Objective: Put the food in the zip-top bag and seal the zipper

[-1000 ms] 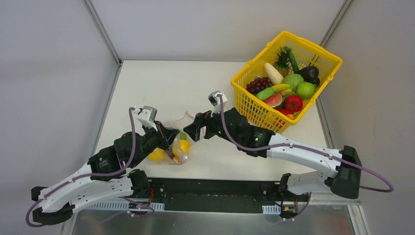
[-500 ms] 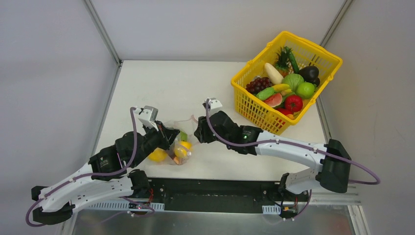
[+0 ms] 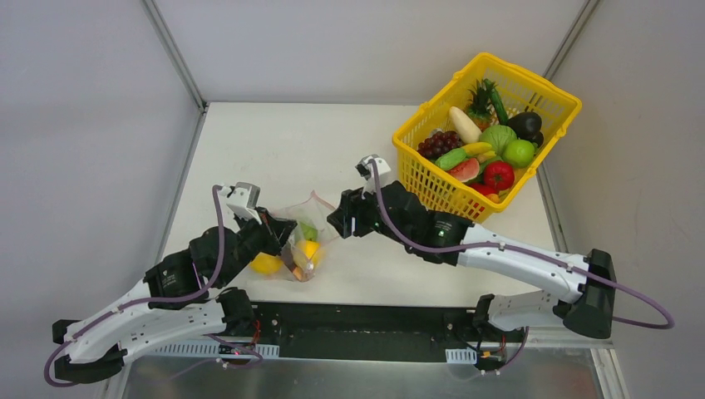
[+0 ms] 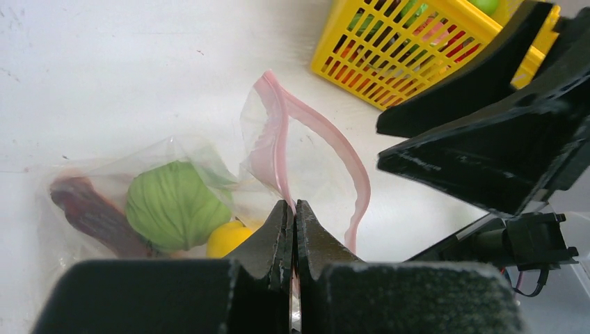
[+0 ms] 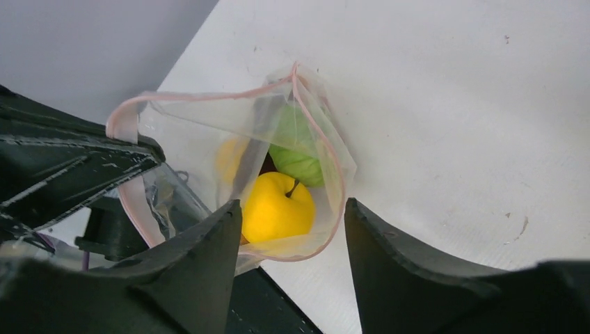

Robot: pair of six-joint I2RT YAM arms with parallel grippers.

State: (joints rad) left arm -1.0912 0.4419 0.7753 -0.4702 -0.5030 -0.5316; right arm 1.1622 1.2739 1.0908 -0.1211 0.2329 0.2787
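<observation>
The right claw (image 5: pixel 292 209) spread wide over the open zip-top bag (image 5: pixel 181 118), yellow apple (image 5: pixel 278 207) and green cabbage (image 5: pixel 298 152) inside, on the tabletop (image 5: pixel 452 104)

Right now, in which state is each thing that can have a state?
zip-top bag, mouth open, food inside.
zipper, unsealed.
left gripper, shut on the zip-top bag's rim.
right gripper, open, at the bag's mouth.
basket, upright, filled.
</observation>
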